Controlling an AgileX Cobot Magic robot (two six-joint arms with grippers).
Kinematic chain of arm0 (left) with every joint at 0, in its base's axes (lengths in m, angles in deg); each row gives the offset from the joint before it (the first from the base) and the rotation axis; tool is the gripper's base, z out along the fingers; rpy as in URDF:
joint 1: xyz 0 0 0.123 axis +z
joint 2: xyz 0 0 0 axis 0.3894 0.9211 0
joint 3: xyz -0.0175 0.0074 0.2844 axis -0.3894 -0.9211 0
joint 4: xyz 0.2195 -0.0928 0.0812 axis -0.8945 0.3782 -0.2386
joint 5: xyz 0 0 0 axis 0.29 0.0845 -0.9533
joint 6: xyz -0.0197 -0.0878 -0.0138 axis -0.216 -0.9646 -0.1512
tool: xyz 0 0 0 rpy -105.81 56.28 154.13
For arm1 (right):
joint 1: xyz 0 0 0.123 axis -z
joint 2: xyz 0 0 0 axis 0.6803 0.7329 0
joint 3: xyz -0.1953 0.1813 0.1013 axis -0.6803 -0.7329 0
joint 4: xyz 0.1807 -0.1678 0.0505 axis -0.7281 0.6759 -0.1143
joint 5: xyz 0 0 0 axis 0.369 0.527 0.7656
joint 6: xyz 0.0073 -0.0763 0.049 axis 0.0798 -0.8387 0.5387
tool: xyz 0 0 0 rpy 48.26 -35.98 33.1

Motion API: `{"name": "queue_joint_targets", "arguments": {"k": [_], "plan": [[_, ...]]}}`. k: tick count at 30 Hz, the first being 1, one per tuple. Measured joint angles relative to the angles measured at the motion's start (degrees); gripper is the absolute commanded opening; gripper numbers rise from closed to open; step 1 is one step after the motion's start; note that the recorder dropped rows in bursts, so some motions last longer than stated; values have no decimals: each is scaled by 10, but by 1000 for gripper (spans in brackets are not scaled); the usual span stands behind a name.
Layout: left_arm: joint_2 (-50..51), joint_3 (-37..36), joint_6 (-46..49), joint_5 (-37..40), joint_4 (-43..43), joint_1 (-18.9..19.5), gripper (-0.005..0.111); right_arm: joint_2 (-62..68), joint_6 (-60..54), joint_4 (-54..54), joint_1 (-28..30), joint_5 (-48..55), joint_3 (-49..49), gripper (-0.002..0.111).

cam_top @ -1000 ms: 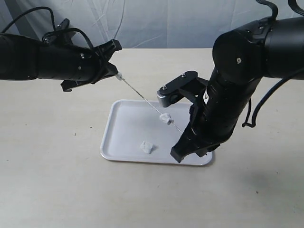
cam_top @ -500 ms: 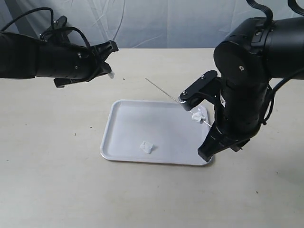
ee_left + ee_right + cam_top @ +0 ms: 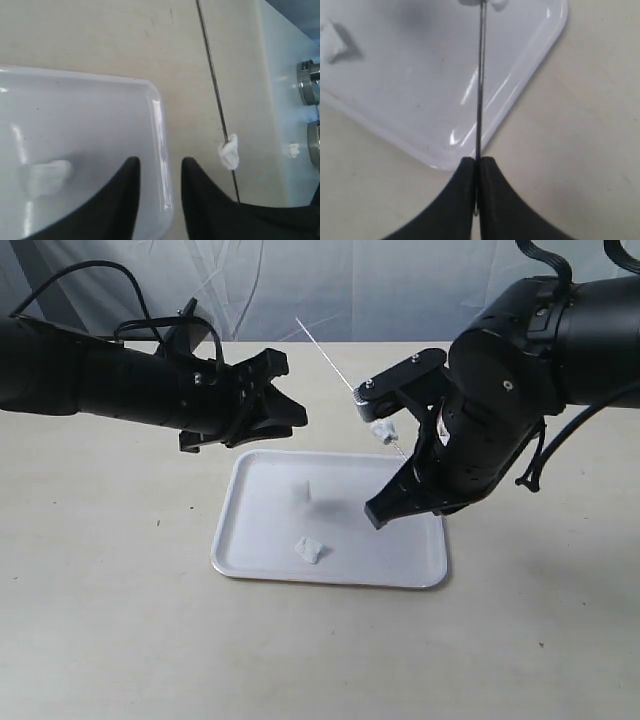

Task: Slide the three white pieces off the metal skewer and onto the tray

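My right gripper (image 3: 477,162) is clamped tight on one end of the metal skewer (image 3: 330,360), which runs straight out from my fingertips and slants up and away over the tray (image 3: 260,475). One white piece (image 3: 381,430) sits threaded on the skewer a short way out from that grip. My left gripper (image 3: 160,162) hangs over the tray's rim, its two fingers spread with nothing between them. The skewer passes just beside it without touching. A second white piece (image 3: 309,549) lies on the tray floor, below and between my two grippers. A third white lump (image 3: 47,176) shows only as a blur over the tray near my left fingertips, and I cannot tell whether it rests there. The tray sits on a beige table (image 3: 120,620).
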Motion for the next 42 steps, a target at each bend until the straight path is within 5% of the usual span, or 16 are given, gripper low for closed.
{"name": "queue_joint_targets", "arguments": {"k": [12, 28, 34, 42], "plan": [[0, 0, 57, 31, 92, 0, 48, 2, 41, -15, 0, -75, 0, -1], [0, 0, 72, 4, 103, -14, 42, 33, -73, -227, 0, -192, 0, -1], [0, 0, 76, -3, 103, -14, 6, 33, -83, -238, 0, -195, 0, -1], [0, 0, 103, -8, 103, -14, 0, 33, -84, -242, 0, -195, 0, -1]]}}
